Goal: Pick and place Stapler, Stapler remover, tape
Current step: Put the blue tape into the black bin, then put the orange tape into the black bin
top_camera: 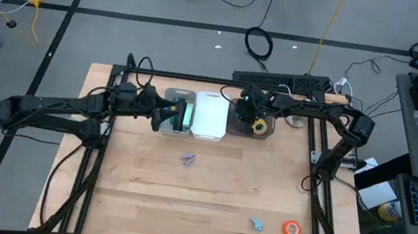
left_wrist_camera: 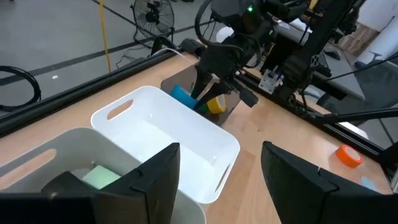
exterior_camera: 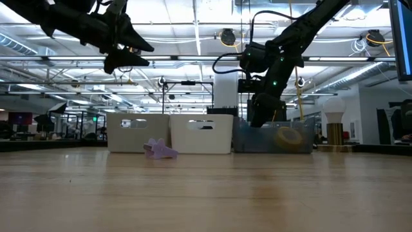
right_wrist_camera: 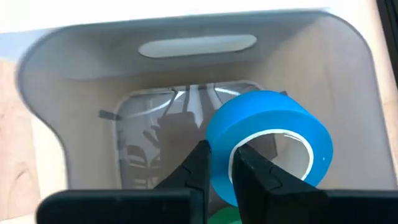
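The blue tape roll [right_wrist_camera: 268, 144] is a broad ring with a pale inner rim, and the right gripper [right_wrist_camera: 222, 174] is clamped on its wall, one finger outside and one inside the hole, holding it inside the clear bin [top_camera: 260, 127] at the back of the table [top_camera: 198, 204]. A yellow roll [top_camera: 259, 126] lies in the same bin, and a patch of green [right_wrist_camera: 221, 216] shows just beneath the fingers. The orange roll [top_camera: 291, 229] lies flat near the front right of the table, with a small pale blue thing [top_camera: 257, 224] just beside it. A small purple thing [top_camera: 188, 159] lies alone in the middle of the table, in front of the bins. Next to the clear bin stands a white bin [top_camera: 211, 116], and next to that a grey bin [top_camera: 178, 115] with something green [top_camera: 186, 114] in it; the three stand touching in a row. The left gripper [left_wrist_camera: 217, 177] hangs above the grey bin with its fingers apart and nothing between them. The clear bin's walls close round the right gripper on all sides. The front half of the table is mostly bare wood.
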### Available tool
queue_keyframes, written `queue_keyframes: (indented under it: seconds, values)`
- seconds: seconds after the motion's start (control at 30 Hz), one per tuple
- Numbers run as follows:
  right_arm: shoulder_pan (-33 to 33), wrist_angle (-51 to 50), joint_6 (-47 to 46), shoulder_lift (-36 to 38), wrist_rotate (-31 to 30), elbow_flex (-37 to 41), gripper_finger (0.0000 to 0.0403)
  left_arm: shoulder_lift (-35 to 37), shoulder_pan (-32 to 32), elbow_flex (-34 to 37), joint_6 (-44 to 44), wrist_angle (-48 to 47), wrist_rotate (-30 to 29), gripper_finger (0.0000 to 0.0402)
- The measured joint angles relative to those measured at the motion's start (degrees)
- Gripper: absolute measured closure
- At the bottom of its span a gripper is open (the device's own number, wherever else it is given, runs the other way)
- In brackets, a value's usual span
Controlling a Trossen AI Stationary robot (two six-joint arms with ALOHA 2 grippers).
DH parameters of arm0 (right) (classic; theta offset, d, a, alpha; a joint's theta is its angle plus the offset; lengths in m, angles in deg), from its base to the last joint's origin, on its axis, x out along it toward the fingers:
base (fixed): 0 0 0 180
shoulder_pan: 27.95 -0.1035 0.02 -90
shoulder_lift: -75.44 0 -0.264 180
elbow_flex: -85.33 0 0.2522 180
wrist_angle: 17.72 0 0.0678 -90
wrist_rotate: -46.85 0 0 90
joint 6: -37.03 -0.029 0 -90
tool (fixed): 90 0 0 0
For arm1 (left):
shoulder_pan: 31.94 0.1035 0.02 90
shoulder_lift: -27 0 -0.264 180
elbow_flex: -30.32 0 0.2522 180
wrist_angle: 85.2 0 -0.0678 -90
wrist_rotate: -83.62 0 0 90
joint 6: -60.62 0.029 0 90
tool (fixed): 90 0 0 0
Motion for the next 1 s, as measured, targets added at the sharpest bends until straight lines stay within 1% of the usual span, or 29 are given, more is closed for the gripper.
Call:
queue_keyframes:
  seconds: [0.2, 0.33, 0.6, 0.73, 0.93, 1.0]
  values:
    - [0.1, -0.2, -0.6, -1.8, 0.0, 0.1, 0.0365, 0.0, 0.0, 0.0, 0.0, -0.9, 0.0, 0.0176]
    - [0.0, 0.2, -0.7, -3.3, -0.2, 0.0, 0.0357, 0.0, 0.0, 0.0, 0.0, -1.5, 0.1, 0.0176]
    - [-0.3, 1.5, -1.1, -3.1, -0.1, 0.0, 0.0335, 0.0, 0.0, 0.0, -0.1, -2.2, 0.0, 0.0176]
    - [-0.3, 1.2, -1.0, -3.1, -0.2, 0.0, 0.0318, 0.0, 0.0, 0.0, 0.0, -2.4, 0.0, 0.0176]
    - [-0.3, 1.1, -0.9, -3.0, -0.2, 0.0, 0.0277, 0.0, 0.0, 0.0, 0.4, -2.4, 0.0, 0.0176]
    - [-0.3, 0.7, -0.9, -1.7, -0.2, 0.0, 0.0265, 0.0, 0.0, 0.0, 0.5, -2.4, 0.0, 0.0176]
